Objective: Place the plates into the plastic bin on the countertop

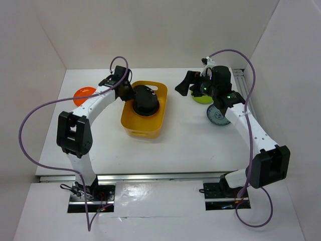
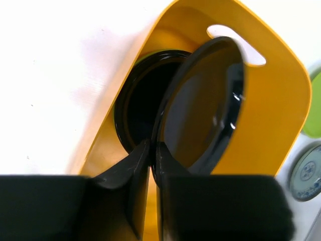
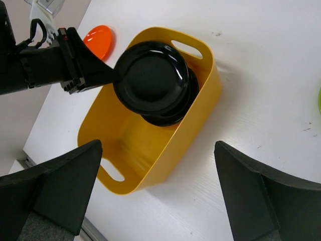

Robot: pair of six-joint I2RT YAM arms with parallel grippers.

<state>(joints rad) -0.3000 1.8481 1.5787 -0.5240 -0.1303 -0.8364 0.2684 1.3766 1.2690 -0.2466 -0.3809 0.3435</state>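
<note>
My left end effector (image 2: 153,155) pinched a tilted black plate (image 2: 200,110) over the bin (image 2: 271,115); I judged it should settle onto the stacked plate (image 2: 140,105) before releasing, right end effector (image 1: 186,84) spread.

Left arm (image 1: 98,100), right arm (image 1: 251,131): white links, black joints; purple cables (image 1: 20,131) behind wrists; left gripper (image 2: 153,145), right gripper (image 3: 156,150) black.

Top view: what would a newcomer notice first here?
The yellow bin sits mid-table, with the left gripper pinching a black plate by its rim, tilted over a second black plate already inside. Next, the right gripper is wide open and empty, near a green plate and a patterned plate at the right. An orange plate lies alone at the far left.
</note>
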